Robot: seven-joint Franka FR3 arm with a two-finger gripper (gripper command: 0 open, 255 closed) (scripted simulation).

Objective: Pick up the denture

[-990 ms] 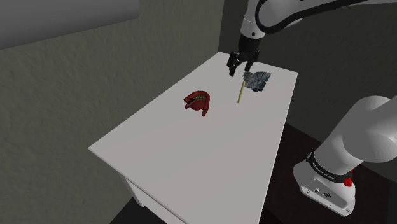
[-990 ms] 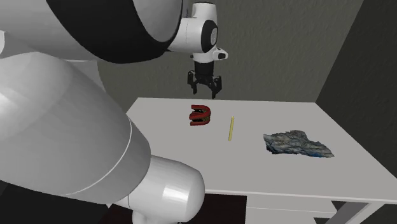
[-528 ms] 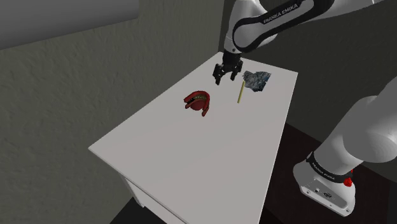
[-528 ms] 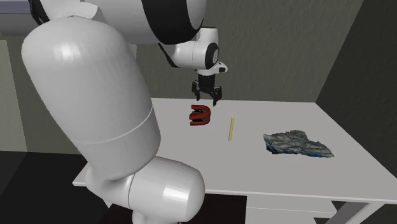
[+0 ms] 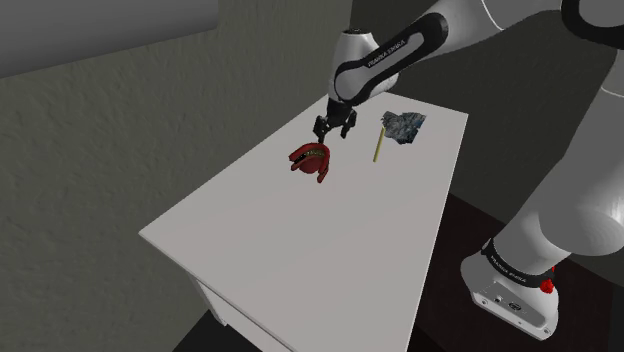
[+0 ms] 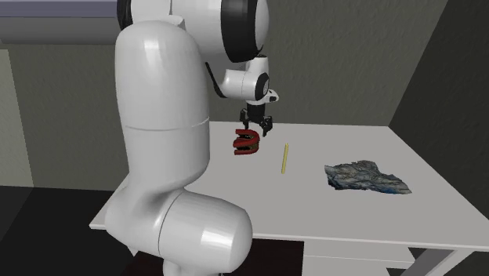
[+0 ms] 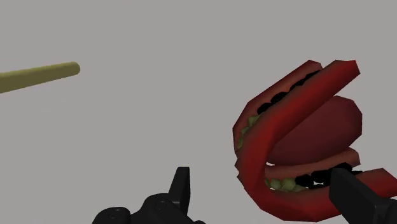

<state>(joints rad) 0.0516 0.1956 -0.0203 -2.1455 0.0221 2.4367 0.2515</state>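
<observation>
Plainly, the largest thing here is the white arm (image 5: 585,190), which rises from its base at the shoulder view's lower right and reaches up and across to the left over the table; in the second exterior view it towers in the foreground (image 6: 164,125). Under it stands a white table (image 5: 300,240) with a flat bare top, set against dark, rough-textured walls.

At the table's far end in the shoulder view lies a crumpled grey-blue lump (image 5: 404,126), rock-like in look (what it is made of I cannot say); in the second exterior view it sits toward the right (image 6: 367,176), well apart from the rest.

The denture (image 5: 312,160) lies on the tabletop near the middle of its far half, dark red with a row of yellowish teeth, its two arches parted (image 7: 299,153). In the second exterior view it rests just below the hand (image 6: 248,143).

The black gripper (image 5: 333,133) hangs just above and beside the denture, pointing down (image 6: 256,128). Its fingers stand well apart and hold nothing (image 7: 259,175); the denture lies off toward one finger, whose tip overlaps the lower arch, though contact cannot be told.

A thin yellow stick (image 5: 378,143) lies flat between the denture and the lump (image 6: 284,157), apart from both (image 7: 38,76).
</observation>
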